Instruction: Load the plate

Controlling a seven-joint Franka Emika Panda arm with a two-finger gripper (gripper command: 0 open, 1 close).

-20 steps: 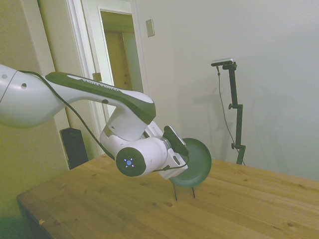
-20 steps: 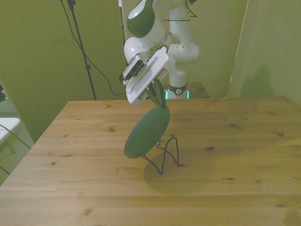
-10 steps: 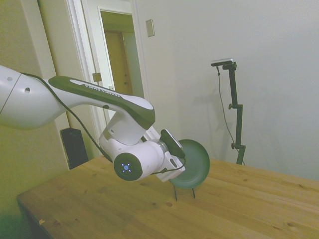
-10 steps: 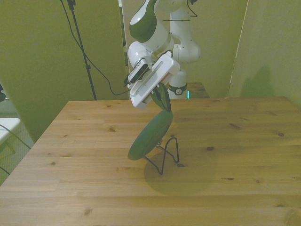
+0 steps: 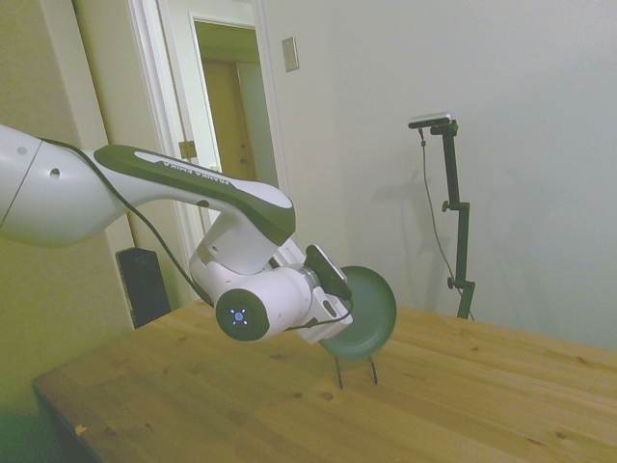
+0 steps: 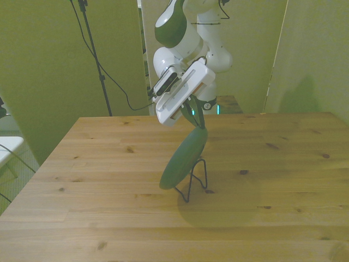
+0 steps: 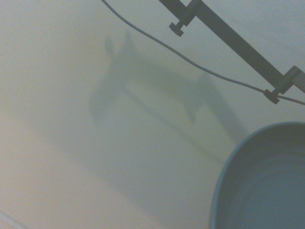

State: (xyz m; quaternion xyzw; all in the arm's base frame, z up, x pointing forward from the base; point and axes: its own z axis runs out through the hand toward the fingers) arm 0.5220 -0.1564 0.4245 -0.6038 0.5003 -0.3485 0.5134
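Dark green, the plate (image 6: 184, 159) stands tilted on edge over the wire rack (image 6: 195, 180) on the desk (image 6: 98, 207), its upper rim pinched in the pincer (image 6: 197, 120).

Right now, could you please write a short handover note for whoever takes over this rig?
Gripper: shut on the plate's upper rim.
Plate: dark green, held on edge and tilted, its lower part at the wire rack, which stands on the wooden table.
Done: plate picked up and brought to the rack.
Left: whether the plate already sits in the rack cannot be told; seat it if not, then open and withdraw.
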